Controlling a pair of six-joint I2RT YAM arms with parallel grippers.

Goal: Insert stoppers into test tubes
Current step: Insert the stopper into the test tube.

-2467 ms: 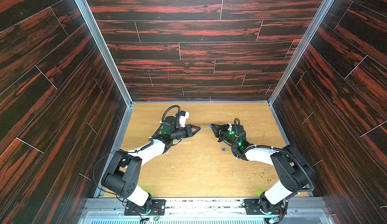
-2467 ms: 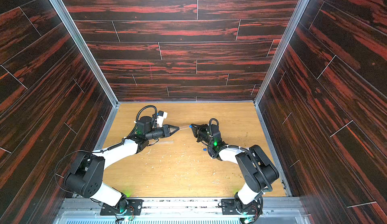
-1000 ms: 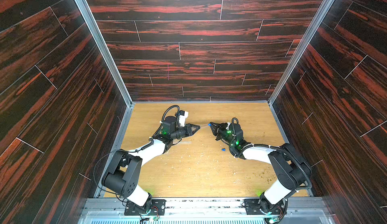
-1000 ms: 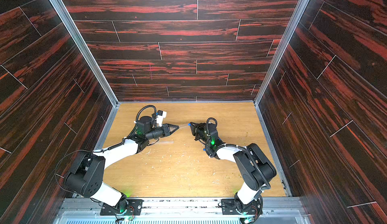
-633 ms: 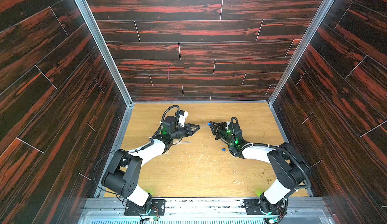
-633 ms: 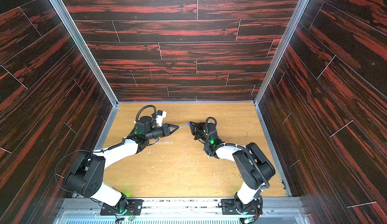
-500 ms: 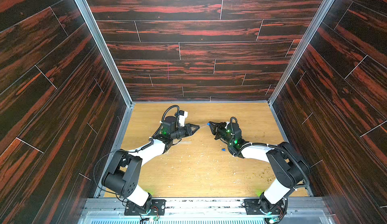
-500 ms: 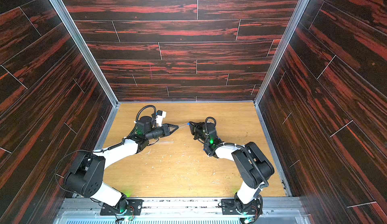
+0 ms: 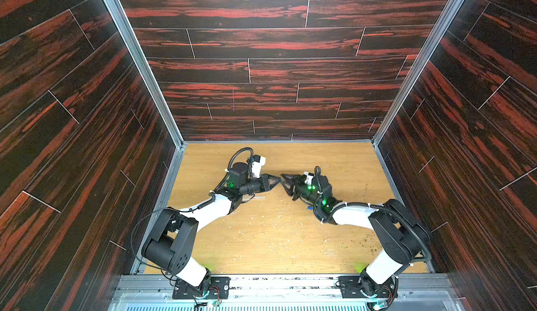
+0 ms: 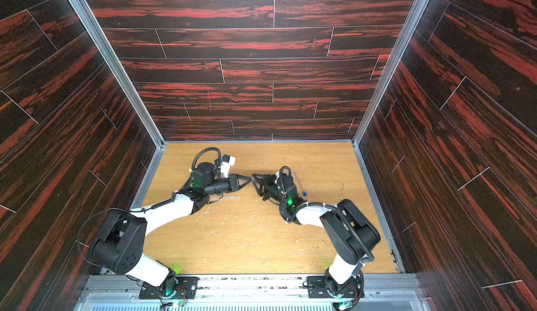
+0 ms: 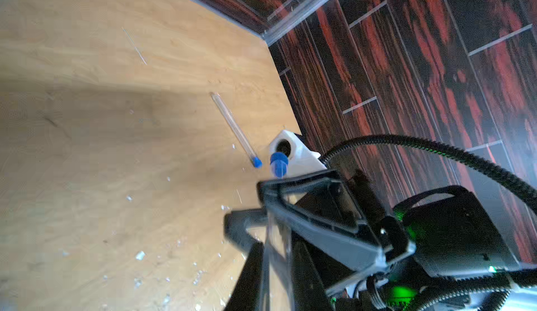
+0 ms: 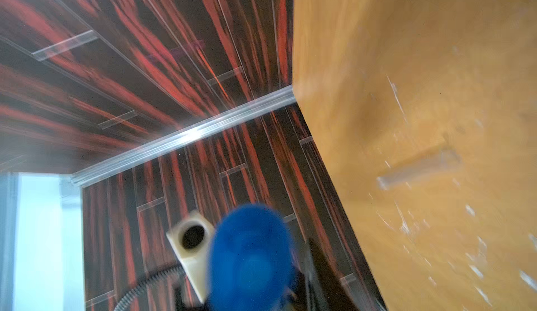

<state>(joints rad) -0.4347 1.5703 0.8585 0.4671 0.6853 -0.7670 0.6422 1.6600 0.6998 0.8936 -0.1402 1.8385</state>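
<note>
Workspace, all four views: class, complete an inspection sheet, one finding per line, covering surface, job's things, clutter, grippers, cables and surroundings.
Surface: light wooden table, scuffed.
Job's things: held test tube with a blue stopper at its end; stoppered tube lying on the table; open tube lying by the left arm.
Clutter: pale flecks scattered over the table.
Grippers: left gripper shut on the held test tube; right gripper facing it, jaws apart.
Cables: black hose looped over the left wrist; ribbed hose along the right arm.
Surroundings: dark red-streaked walls, metal corner posts.
</note>
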